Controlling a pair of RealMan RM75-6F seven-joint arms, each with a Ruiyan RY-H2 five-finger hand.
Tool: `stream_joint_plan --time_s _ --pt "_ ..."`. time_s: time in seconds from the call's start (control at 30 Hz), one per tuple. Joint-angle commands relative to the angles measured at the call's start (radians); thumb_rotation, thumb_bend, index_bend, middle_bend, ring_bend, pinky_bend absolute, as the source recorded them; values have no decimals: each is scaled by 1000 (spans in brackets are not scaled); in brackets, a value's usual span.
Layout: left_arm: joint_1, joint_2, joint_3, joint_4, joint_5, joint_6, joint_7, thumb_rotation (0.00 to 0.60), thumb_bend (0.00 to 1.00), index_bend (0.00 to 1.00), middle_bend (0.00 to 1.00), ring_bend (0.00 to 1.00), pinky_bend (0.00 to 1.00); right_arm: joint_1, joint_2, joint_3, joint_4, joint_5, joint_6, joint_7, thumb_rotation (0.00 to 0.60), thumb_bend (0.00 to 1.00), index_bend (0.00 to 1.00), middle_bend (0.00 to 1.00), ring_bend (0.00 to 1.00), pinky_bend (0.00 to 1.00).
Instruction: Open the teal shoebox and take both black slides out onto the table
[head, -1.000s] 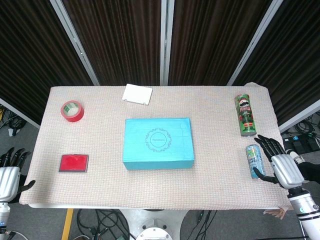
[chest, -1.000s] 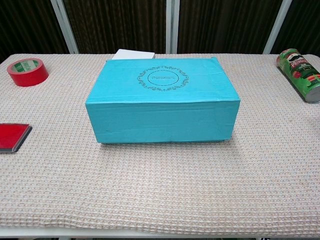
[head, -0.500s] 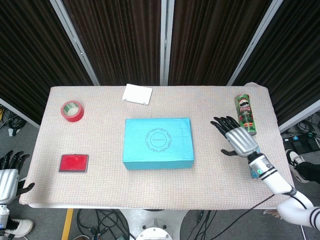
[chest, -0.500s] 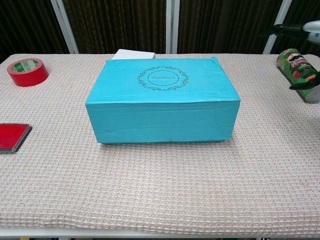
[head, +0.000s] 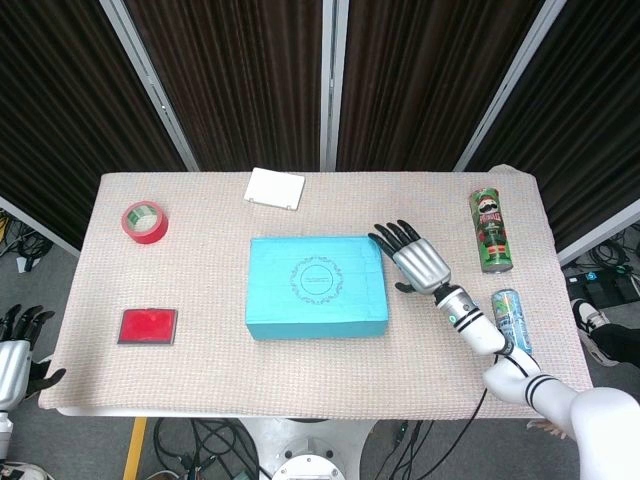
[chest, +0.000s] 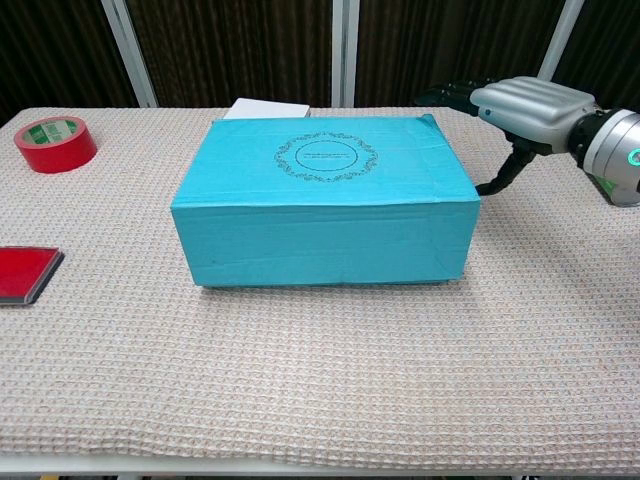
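Observation:
The teal shoebox (head: 316, 286) (chest: 322, 196) sits closed in the middle of the table, lid on, so the black slides are hidden. My right hand (head: 412, 257) (chest: 508, 103) hovers just off the box's right end with its fingers spread and holds nothing; its fingertips (head: 386, 235) are near the lid's far right corner. My left hand (head: 15, 340) hangs beside the table's left edge, above table level, fingers apart and empty.
Red tape roll (head: 145, 221) at the far left, a red flat pad (head: 148, 326) at the front left, a white card (head: 274, 188) behind the box. A green chip can (head: 490, 230) and a blue drink can (head: 511, 318) lie at the right.
My right hand has swept left from the table's right edge, past the cans, to the box's right end. The left hand has barely drifted. The box has not moved.

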Motion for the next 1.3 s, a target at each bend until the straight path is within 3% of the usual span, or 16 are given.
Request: stream_joint_plan --time_s 0.03,0.2,0.33,0.47,0.6,0.73,0.83,1.0,1.2,1.3 --pt "-1 2 0 -2 0 -4 -5 600 61 196 133 42 145 33 -92 -26 126 -41 81 54 600 30 0 1 0 0" --pt "-1 5 2 -1 -1 -8 -10 600 61 196 133 42 145 45 -156 -78 265 -91 163 93 600 65 8 44 0 0" --pt "0 6 2 0 -3 -8 -12 600 61 196 133 42 145 34 -195 -115 367 -122 253 126 600 138 97 119 0 0" --pt "1 5 3 3 -4 -11 -14 600 61 196 133 42 145 19 -223 -144 447 -138 319 185 600 359 241 230 0 0" --pt "0 6 4 0 -1 -11 -15 600 60 196 133 42 145 7 -234 -172 487 -147 361 244 600 502 351 302 29 0" --pt "1 7 4 -3 -2 -10 -12 600 60 196 133 42 145 -5 -235 -155 465 -111 367 338 600 604 426 347 49 0" --pt "2 7 5 -4 -2 -11 -12 600 61 196 133 42 145 -9 -222 -119 387 -51 320 461 600 622 461 368 49 0" --pt "3 8 6 -5 1 -7 -11 600 61 196 133 42 145 5 -142 -38 152 72 174 643 600 623 486 391 49 0" --pt "8 7 8 -1 6 1 -15 600 61 196 133 42 145 32 14 83 -212 265 -70 751 600 596 477 391 48 0" --pt "10 3 9 4 6 0 -23 600 61 196 133 42 145 44 72 143 -338 367 -180 783 600 589 467 391 47 0"
